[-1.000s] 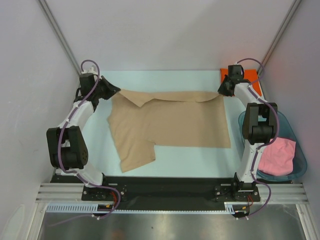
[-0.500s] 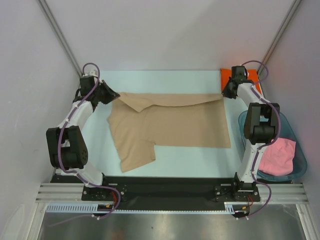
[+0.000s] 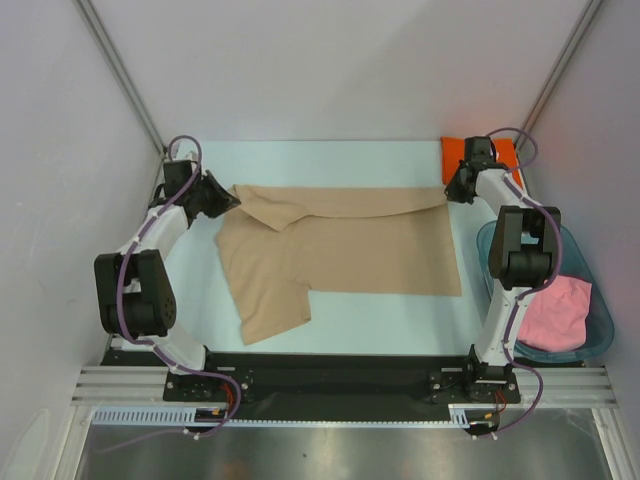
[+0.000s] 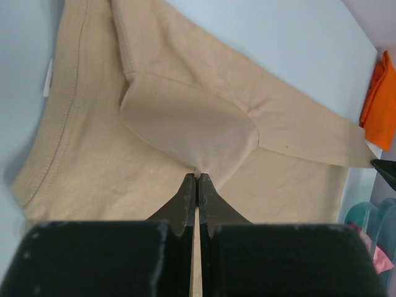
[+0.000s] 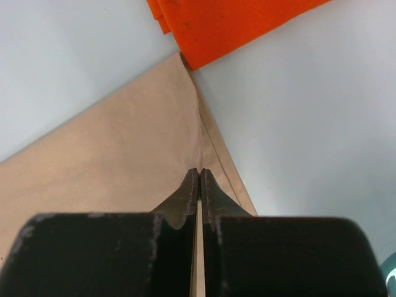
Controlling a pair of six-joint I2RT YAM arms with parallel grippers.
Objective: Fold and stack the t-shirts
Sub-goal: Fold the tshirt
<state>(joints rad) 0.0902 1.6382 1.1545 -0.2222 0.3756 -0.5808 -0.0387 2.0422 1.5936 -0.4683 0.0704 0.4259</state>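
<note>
Pink tee (image 3: 556, 312) in teal tub (image 3: 582, 254)

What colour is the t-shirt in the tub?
The t-shirt in the tub is pink; the top external view shows it best.

Centre of frame: the surface (image 3: 330, 160) is covered by the tan t-shirt (image 3: 350, 250). Bare strips are left above and below it. Upper right corner is taken by the orange t-shirt (image 3: 452, 152). Right edge is blocked by the teal tub (image 3: 600, 310), which is filled by the pink t-shirt (image 3: 560, 310). Left margin is occupied by the left arm (image 3: 150, 240).
</note>
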